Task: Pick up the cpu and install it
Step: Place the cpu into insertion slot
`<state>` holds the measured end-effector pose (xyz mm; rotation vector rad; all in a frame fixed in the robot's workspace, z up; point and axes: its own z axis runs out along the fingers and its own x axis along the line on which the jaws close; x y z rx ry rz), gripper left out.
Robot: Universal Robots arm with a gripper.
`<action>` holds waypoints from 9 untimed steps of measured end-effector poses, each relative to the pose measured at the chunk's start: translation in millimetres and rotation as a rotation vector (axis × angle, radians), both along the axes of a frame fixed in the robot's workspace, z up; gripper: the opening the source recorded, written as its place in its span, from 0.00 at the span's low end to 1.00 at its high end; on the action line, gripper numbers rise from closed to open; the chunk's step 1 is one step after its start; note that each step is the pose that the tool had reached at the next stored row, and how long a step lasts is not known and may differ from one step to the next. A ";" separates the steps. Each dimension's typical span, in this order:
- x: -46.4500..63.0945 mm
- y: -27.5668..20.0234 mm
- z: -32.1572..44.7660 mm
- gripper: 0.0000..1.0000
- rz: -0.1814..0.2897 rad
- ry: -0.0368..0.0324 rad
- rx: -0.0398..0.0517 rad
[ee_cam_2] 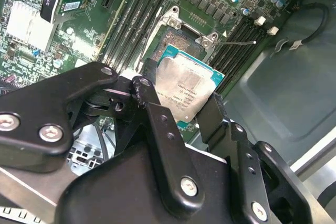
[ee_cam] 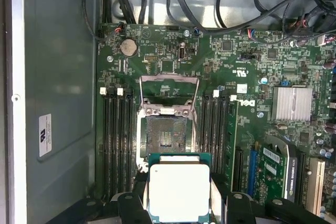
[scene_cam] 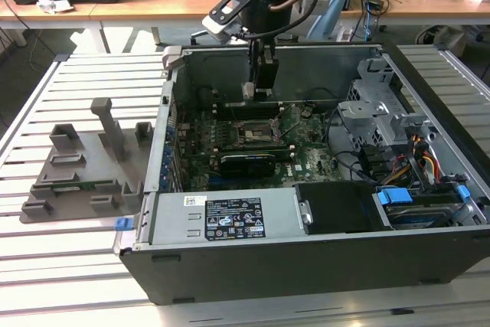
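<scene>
the gripper (ee_cam_2: 181,97) was clamped on the cpu (ee_cam_2: 188,88), its two black fingers (ee_cam_2: 149,80) pressed against opposite edges of the chip, jaws narrow at the width of the chip. in both wrist views the silvery top plate faced the cameras with a thin green rim showing around it. in the first wrist view the cpu (ee_cam: 178,190) sat between the fingers and overlapped one edge of the cpu socket (ee_cam: 167,137); most of the socket's contact field lay uncovered, so the chip was not seated in it. the socket's metal load bracket (ee_cam: 169,95) stood flipped open on the side of the socket away from the chip. black memory slots (ee_cam: 118,140) ran along both sides of the socket on the green motherboard (ee_cam: 252,77), with a coin battery (ee_cam: 128,46) and a finned silver heatsink (ee_cam: 293,103) farther out on the board.

in the exterior view the arm reached down from the far side into the open computer case (scene_cam: 306,269), and the gripper (scene_cam: 260,86) hung above the socket (scene_cam: 256,132) near the far wall of the case. the case lay on its side on a slatted metal table (scene_cam: 76,281). a grey parts fixture (scene_cam: 84,166) rested on the table just beside the case at the exterior view's left. how high the chip was above the socket could not be told.
</scene>
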<state>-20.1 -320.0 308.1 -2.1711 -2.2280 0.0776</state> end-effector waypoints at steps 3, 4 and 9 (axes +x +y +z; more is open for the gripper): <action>0.5 1.3 -2.2 0.55 0.000 0.0001 -0.0002; 0.8 2.2 -3.5 0.55 0.000 0.0003 -0.0002; 3.3 8.6 -18.0 0.55 0.044 0.0021 0.0000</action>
